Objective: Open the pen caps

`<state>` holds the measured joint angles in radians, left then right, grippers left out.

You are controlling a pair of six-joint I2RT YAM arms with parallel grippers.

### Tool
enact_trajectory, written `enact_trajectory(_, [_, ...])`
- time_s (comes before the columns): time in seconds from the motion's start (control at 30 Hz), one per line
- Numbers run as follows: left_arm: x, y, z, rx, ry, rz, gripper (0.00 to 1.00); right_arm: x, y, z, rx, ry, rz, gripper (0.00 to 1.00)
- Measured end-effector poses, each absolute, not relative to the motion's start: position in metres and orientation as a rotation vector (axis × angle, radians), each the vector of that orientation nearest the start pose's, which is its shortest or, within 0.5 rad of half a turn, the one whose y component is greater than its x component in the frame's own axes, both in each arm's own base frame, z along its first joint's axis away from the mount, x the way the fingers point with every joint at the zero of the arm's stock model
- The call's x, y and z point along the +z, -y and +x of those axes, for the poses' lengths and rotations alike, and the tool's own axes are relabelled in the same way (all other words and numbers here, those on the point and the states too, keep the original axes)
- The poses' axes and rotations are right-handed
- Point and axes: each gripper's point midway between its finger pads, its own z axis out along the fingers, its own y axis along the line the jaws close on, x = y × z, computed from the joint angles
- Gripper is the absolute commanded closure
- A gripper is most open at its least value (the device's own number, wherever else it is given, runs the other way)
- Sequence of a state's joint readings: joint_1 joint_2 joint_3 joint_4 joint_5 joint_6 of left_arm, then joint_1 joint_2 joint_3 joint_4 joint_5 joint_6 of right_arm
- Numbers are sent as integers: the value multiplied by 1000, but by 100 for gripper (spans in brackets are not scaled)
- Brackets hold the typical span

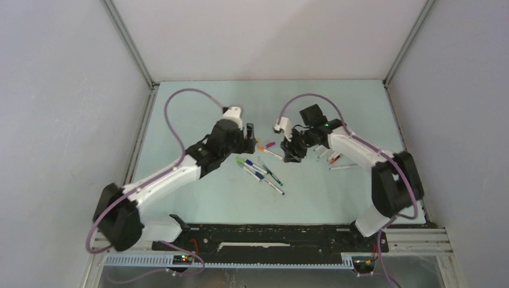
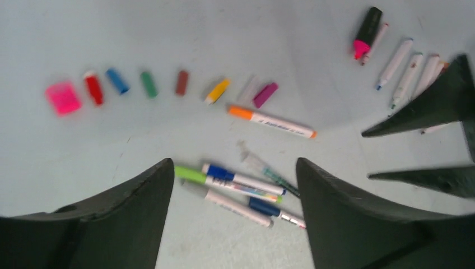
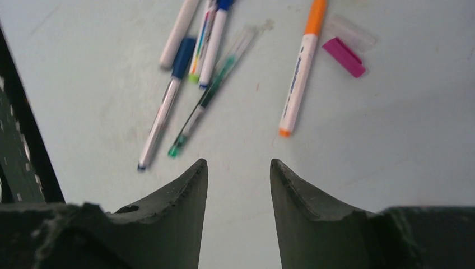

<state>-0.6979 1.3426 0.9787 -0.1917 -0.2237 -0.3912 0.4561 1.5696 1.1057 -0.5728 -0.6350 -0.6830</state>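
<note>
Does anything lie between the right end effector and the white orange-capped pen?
Nothing visible does. Only bare pale table separates the open right end effector from the near end of the white orange-capped pen. The magenta plastic cap and the thin green-tipped pen lie off to either side.

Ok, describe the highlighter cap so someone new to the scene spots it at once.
In the left wrist view, a curved row of loose caps lies on the table beyond the cluster of pens. The highlighter cap sits at that row's left end, next to the red cap. It alone is bright pink, squarish and wide; the rest are slim cylinders.
</note>
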Motion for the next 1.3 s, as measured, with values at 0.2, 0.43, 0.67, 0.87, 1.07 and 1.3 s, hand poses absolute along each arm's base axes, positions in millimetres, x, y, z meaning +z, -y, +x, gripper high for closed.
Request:
enact_trajectory(0.2, [168,170,289,-392,-2026,-34,1,74,-274,316,715,-2218,-1321,53])
enact_trajectory(0.43, [158,130,271,-465,-1929,-240,2,42,-290,340,597,-2374,-1248,59])
enact_trajectory(0.67, [164,129,269,-505,-1887,-274,2,19,-286,345,485,-2457,-1252,62])
enact_trajectory(0.87, [166,132,270,-530,-1877,-285,2,13,-283,344,427,-2468,-1280,77])
enact_trajectory(1.07, [162,140,270,-586,-1878,-300,2,12,-282,342,413,-2455,-1322,95])
enact_trajectory(1.3, [162,161,272,-752,-1859,-335,2,14,-282,329,475,-2455,-1349,100])
